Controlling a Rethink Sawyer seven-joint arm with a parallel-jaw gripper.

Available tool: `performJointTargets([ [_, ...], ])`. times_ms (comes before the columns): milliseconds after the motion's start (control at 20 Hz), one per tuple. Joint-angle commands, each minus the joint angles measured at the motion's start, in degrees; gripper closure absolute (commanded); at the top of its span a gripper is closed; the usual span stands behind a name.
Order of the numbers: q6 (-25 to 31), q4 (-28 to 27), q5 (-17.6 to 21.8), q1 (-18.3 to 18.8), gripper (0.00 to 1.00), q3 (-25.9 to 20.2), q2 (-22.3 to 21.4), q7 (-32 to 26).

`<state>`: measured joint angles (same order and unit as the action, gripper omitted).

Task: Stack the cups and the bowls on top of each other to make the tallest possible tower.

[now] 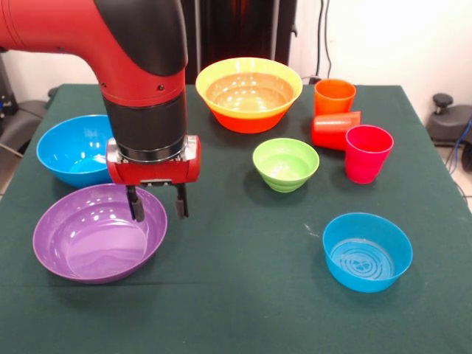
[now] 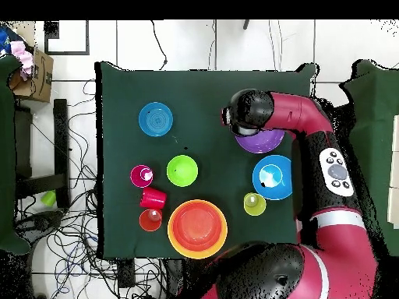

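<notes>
My gripper [image 1: 156,203] is open and low over the wide purple bowl [image 1: 96,232], at its right rim: one finger [image 1: 135,205] is inside the bowl, the other just outside. In the overhead view the arm hides most of the purple bowl [image 2: 265,143]. The yellow-orange bowl [image 1: 248,74] and the orange-red bowl [image 1: 247,119] are nested at the back. A blue bowl [image 1: 77,147] sits behind the purple one, and a second blue bowl [image 1: 366,251] is at the front right. The green bowl [image 1: 285,164] is mid-table. The orange cup [image 1: 334,96] and magenta cup [image 1: 368,153] stand upright; the red cup [image 1: 335,129] lies on its side.
The yellow cup [image 2: 254,204] shows only in the overhead view, beside the blue bowl [image 2: 273,177] near the robot's base; the arm hides it in the front view. The table is covered in dark green cloth [image 1: 243,295]. Cables lie on the floor beyond its edges.
</notes>
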<state>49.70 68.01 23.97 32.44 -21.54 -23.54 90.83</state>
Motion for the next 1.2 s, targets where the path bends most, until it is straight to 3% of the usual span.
performJointTargets([
  [50,-3.3,-0.8,0.5,-1.9,0.0,1.1,3.3,4.9],
  [1200,-4.6,-5.5,1.0,-3.9,0.0,6.0,6.3,6.2],
])
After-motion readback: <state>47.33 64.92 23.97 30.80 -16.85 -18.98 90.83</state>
